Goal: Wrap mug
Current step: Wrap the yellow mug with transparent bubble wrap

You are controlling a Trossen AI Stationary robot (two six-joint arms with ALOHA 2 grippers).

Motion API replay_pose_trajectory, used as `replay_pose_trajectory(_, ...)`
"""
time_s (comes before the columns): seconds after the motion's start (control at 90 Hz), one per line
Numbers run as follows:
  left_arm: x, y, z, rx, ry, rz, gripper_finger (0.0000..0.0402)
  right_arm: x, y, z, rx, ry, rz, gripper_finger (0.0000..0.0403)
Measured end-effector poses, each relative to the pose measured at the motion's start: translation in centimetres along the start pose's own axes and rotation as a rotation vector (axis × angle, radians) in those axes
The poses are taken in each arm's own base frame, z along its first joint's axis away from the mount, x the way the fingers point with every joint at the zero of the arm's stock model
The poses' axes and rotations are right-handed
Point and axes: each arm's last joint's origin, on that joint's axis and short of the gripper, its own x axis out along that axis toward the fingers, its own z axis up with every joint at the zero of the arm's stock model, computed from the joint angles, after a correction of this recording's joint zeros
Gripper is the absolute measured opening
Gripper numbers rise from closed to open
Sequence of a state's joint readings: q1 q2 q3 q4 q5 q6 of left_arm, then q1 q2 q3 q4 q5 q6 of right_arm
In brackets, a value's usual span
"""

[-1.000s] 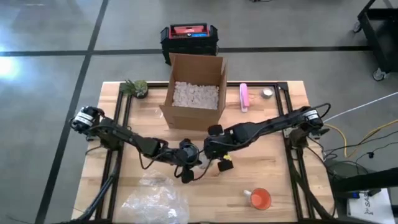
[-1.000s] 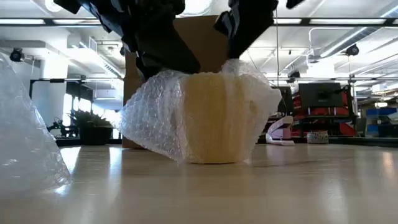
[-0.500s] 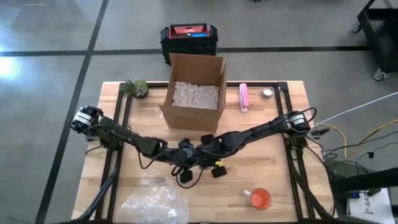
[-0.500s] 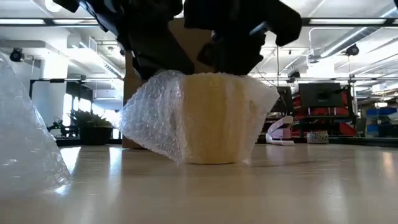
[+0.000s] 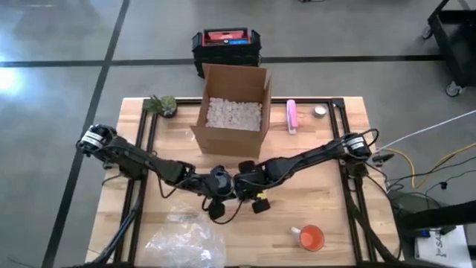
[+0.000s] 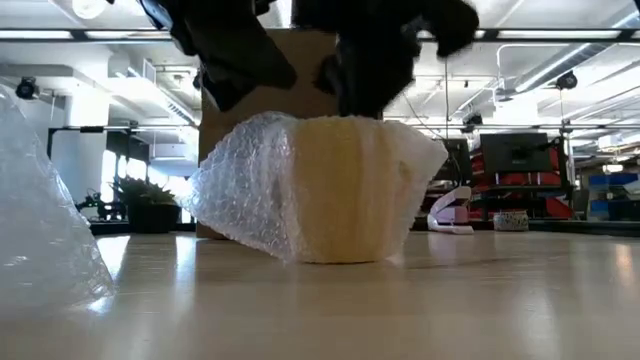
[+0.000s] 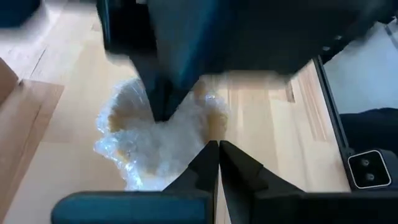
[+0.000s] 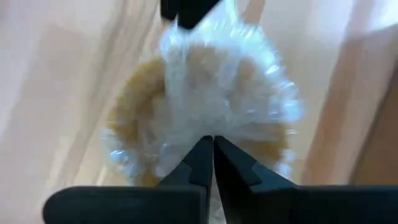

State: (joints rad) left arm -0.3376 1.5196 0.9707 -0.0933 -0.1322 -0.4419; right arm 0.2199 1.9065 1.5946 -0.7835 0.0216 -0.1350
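Mug [image 6: 345, 190], yellowish, sat wrapped in bubble wrap [image 6: 250, 195] at table [image 5: 327, 193] centre, just at 6 o'clock of the cardboard box [image 5: 232, 108] holding packing peanuts [image 5: 233, 113]. Both arms met over it. Left gripper [image 7: 217, 152] was pinched closed, tips together right above the wrap; could not tell if it caught any film. Right gripper [image 8: 213, 148] was also closed, tips touching the wrap on top of the mug. Spare bubble wrap sheet [image 5: 182, 238] lay at 7 o'clock of the mug. Orange cup [image 5: 311, 237] at 4 o'clock, well apart. Small plant [image 5: 162, 104] at 10 o'clock, pink object [image 5: 292, 115] at 2 o'clock.
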Motion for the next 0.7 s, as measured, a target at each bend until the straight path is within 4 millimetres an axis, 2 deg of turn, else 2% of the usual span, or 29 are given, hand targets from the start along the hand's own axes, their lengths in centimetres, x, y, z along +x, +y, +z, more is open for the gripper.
replay_pose_trajectory(0.111, 0.0, 0.0, 0.0, 0.000, 0.000, 0.000, 0.0000, -1.5, 0.0, -0.1, 0.003, -0.002, -0.001, 0.0002)
replay_pose_trajectory(0.256, 0.0, 0.0, 0.0, 0.001, 0.000, 0.000, 0.0000, -2.2, 0.0, -0.3, 0.056, -0.003, 0.003, 0.0002)
replay_pose_trajectory(0.333, 0.0, 0.0, 0.0, 0.001, 0.001, 0.000, 0.0000, -1.1, 0.0, -0.3, 0.063, 0.021, 0.006, 0.0002)
replay_pose_trajectory(0.478, 0.0, 0.0, 0.0, 0.001, 0.004, 0.002, 0.0000, 2.6, 0.2, -0.9, 0.062, 0.112, 0.015, 0.0002)
replay_pose_trajectory(0.7, 0.0, 0.2, -0.5, 0.008, 0.061, 0.007, 0.0000, 5.1, 0.2, -1.1, 0.036, 0.153, 0.014, 0.0002)
